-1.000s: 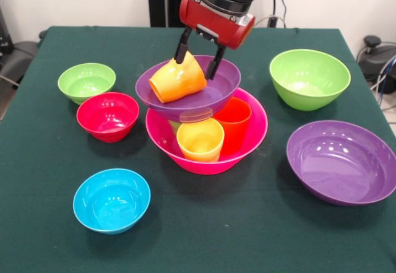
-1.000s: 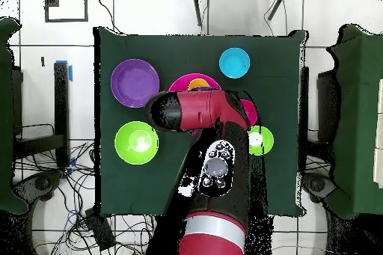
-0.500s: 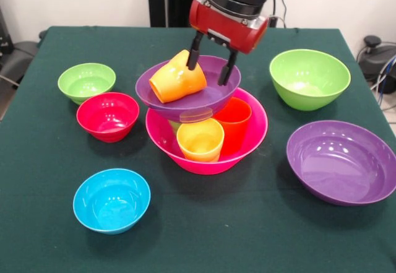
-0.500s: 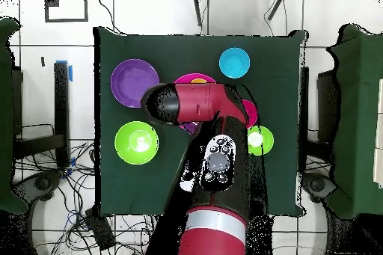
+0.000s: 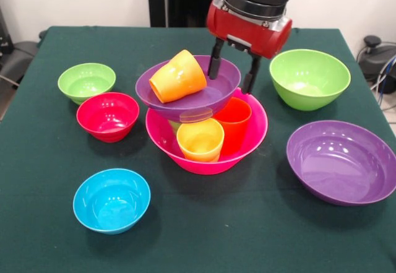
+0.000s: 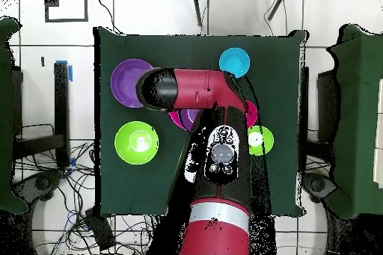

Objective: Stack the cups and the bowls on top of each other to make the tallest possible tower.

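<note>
Red-bodied with two black fingers, the gripper (image 5: 232,75) hangs spread wide and empty at the far right rim of the raised purple bowl (image 5: 189,88), one finger inside that rim and the other just outside it above the hot-pink bowl (image 5: 247,138). Half a second ago its fingers stood beside the orange cup (image 5: 178,76); since then the gripper has drawn away from the cup toward the medium light-green bowl (image 5: 309,78) and risen slightly, and the cup stays where it was, tipped on its side in the raised purple bowl with its mouth away from the camera. The arm (image 6: 196,92) comes down from above the tower, and overhead it covers most of the tower, with more of it reaching across toward the second purple bowl (image 6: 129,81) than before. The raised purple bowl rests on cups standing in the hot-pink bowl: a yellow-orange cup (image 5: 200,139) at the front and a red-orange cup (image 5: 234,121) beside it. Away from the tower on the green table (image 5: 204,229), the second purple bowl sits front right, the red bowl (image 5: 107,116) and small light-green bowl (image 5: 86,82) left, and the blue bowl (image 5: 112,200) front left.
</note>
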